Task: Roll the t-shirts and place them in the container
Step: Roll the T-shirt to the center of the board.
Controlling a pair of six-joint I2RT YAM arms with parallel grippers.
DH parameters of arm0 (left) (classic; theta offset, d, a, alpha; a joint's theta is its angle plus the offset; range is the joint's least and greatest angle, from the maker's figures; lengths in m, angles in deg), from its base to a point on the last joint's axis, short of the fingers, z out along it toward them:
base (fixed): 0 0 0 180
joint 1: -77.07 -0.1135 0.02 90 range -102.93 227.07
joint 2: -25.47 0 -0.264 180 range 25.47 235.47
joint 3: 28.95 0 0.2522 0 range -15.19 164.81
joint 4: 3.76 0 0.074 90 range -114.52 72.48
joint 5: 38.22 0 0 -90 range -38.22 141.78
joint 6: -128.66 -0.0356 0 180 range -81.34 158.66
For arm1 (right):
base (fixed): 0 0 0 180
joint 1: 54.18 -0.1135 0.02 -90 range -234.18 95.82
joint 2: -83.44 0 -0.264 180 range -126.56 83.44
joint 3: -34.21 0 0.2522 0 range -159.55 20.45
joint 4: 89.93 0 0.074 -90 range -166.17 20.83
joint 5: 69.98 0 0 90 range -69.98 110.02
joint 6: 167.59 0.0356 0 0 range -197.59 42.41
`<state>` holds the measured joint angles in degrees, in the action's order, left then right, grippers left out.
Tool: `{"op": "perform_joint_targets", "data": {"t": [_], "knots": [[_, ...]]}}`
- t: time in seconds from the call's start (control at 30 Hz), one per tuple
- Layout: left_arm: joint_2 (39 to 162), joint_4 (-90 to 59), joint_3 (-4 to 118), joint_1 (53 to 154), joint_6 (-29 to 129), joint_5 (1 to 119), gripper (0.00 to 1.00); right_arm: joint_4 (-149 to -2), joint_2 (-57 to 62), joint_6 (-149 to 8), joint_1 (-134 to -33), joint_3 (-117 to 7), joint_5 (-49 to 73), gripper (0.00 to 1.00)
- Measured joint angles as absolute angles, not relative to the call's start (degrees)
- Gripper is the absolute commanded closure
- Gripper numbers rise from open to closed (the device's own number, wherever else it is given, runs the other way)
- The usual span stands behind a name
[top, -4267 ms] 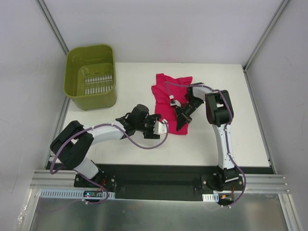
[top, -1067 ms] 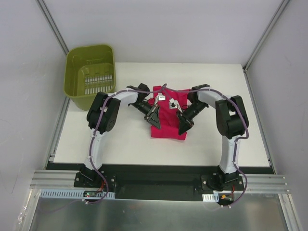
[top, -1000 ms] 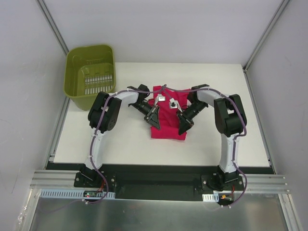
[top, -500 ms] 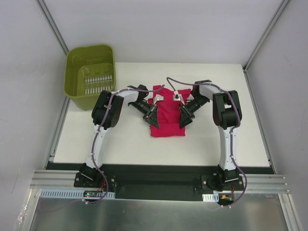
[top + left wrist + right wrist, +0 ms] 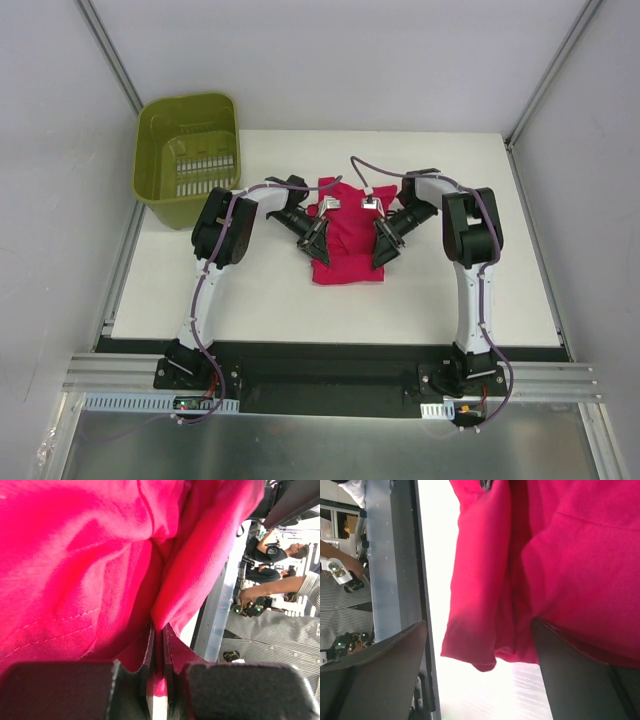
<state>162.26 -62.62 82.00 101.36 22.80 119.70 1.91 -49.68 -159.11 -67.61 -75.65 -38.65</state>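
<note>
**Top view:** the t-shirt lies mid-table, folded into a narrow, lumpy pad and not rolled yet. Both arms reach in low from the sides. The left gripper is at the shirt's left edge and the right gripper is at its right edge, so the cloth sits between them. My guess is that the mirrored placement keeps both edges square for the next fold or roll. The green basket is at the far left corner, well apart from the shirt. Its slotted floor shows and I see nothing in it. It is probably the drop-off for finished rolls, so the task looks early to middling.

**Left wrist view:** the left gripper has its jaws almost together, nipping a thin fold of the t-shirt. Red cloth fills about half the view. The pinch looks meant to anchor this side.

**Right wrist view:** the right gripper has its fingers spread wide and is gripping nothing. A loose flap of the t-shirt sits between them over the white table top. The cloth meets the other finger, but I cannot tell if it is pressing. With this side free, a tug from the left alone could skew the pad.
</note>
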Motion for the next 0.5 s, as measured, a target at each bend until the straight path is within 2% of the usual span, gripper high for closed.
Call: {"op": "perform_joint_targets", "data": {"t": [0.1,0.17,0.2,0.23,0.37,0.5], "knots": [[162.3,-62.8,82.4,101.4,22.8,118.8,0.96,2.2,-49.5,-157.8,-67.8,-74.9,-39.0,0.15],[162.3,-62.9,82.5,101.4,22.8,118.7,0.96,2.2,-49.5,-156.8,-67.9,-74.7,-38.9,0.12],[162.3,-62.9,82.5,101.4,22.8,118.7,0.96,2.1,-49.5,-156.3,-67.9,-74.7,-38.9,0.04],[162.3,-62.9,82.5,101.4,22.8,118.7,0.96,2.2,-49.5,-155.9,-67.9,-74.7,-38.9,0.04],[162.3,-62.9,82.5,101.4,22.6,118.6,0.96,2.2,-48.5,-154.3,-66.5,-75.8,-37.1,0.04],[162.3,-62.9,82.5,101.4,22.5,118.5,0.96,0.5,-43.9,-150.9,-60.1,-77.5,-32.7,0.04]]}}
